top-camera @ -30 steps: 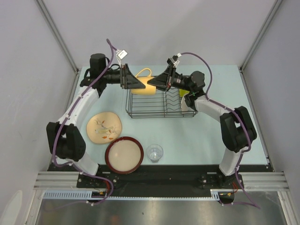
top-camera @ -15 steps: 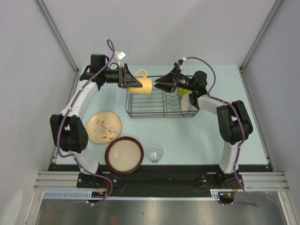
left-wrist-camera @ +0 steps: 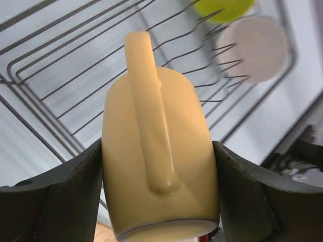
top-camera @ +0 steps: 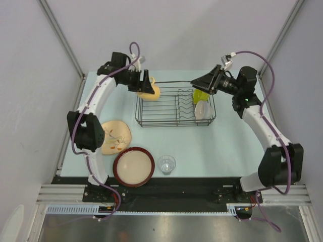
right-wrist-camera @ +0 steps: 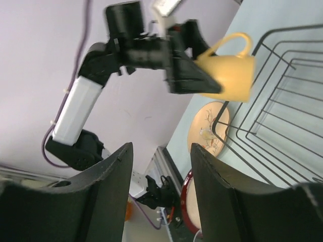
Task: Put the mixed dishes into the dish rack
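My left gripper (top-camera: 146,84) is shut on the pale yellow mug (top-camera: 152,93), holding it by its sides over the far-left corner of the black wire dish rack (top-camera: 174,120). In the left wrist view the mug (left-wrist-camera: 159,151) fills the jaws, handle facing the camera. My right gripper (top-camera: 198,82) hangs open and empty above the rack's far-right end, and its wrist view shows the mug (right-wrist-camera: 229,73) some way off. A lime green bowl (top-camera: 200,96) and a small pale saucer (top-camera: 203,109) stand in the rack's right end.
The beige floral plate (top-camera: 115,136), the dark-red-rimmed cream dish (top-camera: 133,166) and the clear glass (top-camera: 166,164) sit on the table in front of the rack, near the arm bases. Metal frame posts rise at the table's far corners.
The right gripper opened off the mug and drew back to the right. The left gripper kept the mug and shifted it slightly left and farther back.
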Motion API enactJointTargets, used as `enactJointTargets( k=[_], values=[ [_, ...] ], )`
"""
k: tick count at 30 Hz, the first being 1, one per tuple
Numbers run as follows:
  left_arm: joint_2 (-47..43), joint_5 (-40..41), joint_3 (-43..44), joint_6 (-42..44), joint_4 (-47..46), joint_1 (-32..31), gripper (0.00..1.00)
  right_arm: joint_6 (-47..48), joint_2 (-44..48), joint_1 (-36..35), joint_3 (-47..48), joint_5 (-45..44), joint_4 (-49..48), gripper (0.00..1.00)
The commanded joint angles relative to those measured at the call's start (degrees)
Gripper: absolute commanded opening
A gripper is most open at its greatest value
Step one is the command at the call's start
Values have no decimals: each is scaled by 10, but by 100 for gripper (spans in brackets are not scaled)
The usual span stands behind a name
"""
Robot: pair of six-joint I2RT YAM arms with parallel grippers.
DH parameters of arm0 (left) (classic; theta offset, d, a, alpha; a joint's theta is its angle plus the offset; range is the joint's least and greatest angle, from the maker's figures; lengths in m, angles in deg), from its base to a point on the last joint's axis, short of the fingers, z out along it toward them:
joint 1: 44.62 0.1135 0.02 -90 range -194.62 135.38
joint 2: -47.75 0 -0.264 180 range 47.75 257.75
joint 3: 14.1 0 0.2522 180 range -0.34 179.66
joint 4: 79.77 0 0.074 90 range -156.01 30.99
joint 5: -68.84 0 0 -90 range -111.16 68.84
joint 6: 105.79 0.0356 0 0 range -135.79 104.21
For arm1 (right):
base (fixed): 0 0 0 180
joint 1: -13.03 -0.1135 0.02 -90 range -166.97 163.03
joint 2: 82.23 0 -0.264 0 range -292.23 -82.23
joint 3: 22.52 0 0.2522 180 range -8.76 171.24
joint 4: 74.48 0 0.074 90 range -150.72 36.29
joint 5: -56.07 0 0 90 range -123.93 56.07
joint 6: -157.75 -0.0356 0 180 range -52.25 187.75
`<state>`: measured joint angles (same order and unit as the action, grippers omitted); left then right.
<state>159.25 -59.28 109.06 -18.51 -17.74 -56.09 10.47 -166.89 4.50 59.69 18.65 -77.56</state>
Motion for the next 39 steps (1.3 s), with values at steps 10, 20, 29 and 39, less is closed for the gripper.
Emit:
enactJointTargets(
  k=[10,20,29,39],
  values=[
    [100,294,169,126,111,-116,0,142,153,29,-26,-30,213,51],
    [129,351,128,185,120,-138,0,143,184,59,-47,-24,227,50],
    [145,358,114,198,109,-138,0,147,194,70,-58,-31,238,50],
    [189,366,123,214,106,-138,14,150,204,76,-62,-33,248,49]
  ],
)
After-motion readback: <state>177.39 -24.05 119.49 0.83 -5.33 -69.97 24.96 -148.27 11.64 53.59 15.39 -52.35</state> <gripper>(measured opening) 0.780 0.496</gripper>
